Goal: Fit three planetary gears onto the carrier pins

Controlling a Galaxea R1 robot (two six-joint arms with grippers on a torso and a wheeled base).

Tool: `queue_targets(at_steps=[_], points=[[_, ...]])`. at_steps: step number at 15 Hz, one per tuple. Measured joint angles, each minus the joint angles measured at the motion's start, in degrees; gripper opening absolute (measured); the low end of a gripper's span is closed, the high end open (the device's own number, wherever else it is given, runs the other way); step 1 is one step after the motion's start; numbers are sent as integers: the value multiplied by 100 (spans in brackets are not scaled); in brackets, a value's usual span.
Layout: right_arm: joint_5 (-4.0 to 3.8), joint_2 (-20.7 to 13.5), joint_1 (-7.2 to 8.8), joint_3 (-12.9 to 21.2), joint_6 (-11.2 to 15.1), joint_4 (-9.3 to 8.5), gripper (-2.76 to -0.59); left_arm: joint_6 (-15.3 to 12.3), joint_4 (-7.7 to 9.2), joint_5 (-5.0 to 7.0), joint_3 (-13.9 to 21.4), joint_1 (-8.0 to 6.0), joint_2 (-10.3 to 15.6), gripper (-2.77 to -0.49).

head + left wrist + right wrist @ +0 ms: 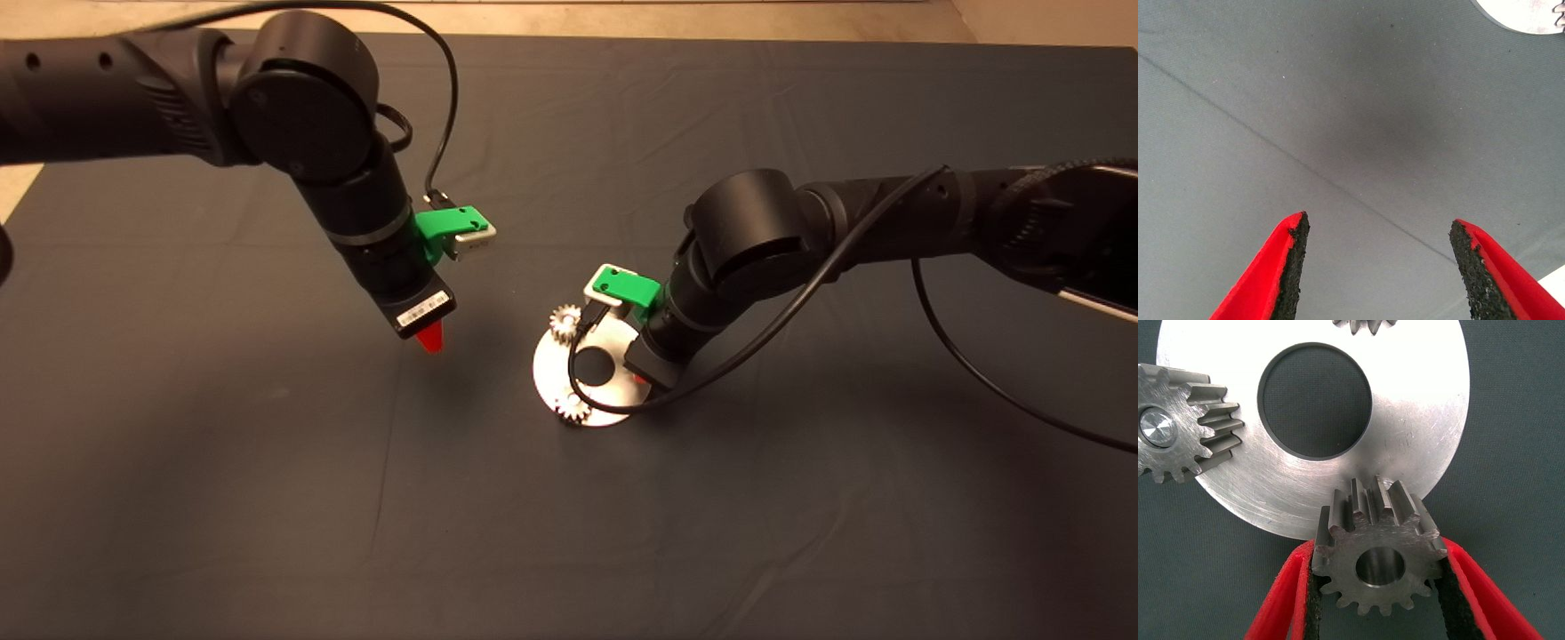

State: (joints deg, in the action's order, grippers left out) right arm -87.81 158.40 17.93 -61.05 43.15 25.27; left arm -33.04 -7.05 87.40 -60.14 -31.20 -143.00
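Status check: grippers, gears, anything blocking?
Right gripper shut on third gear at disc edge. Two gears seated. Left gripper open, clear.

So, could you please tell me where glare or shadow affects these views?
Head view: the disc glares white under the right tool. Left wrist view: a soft dark shadow on the mat beyond the open left tool. Right wrist view: the disc's far side washes out.
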Motion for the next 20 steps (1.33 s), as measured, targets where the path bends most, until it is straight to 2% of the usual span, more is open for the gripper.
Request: queue_targets(at_steps=[6, 10, 20], points=[[5, 3, -2, 5, 0, 55, -235, 0, 0, 1, 0, 0, 0, -180], [7, 4, -2, 5, -2, 361, -235, 0, 0, 1, 2, -2, 0, -180], [5, 4, -49, 15, -1, 438, -235, 0, 27, 1, 0, -30, 0, -180]])
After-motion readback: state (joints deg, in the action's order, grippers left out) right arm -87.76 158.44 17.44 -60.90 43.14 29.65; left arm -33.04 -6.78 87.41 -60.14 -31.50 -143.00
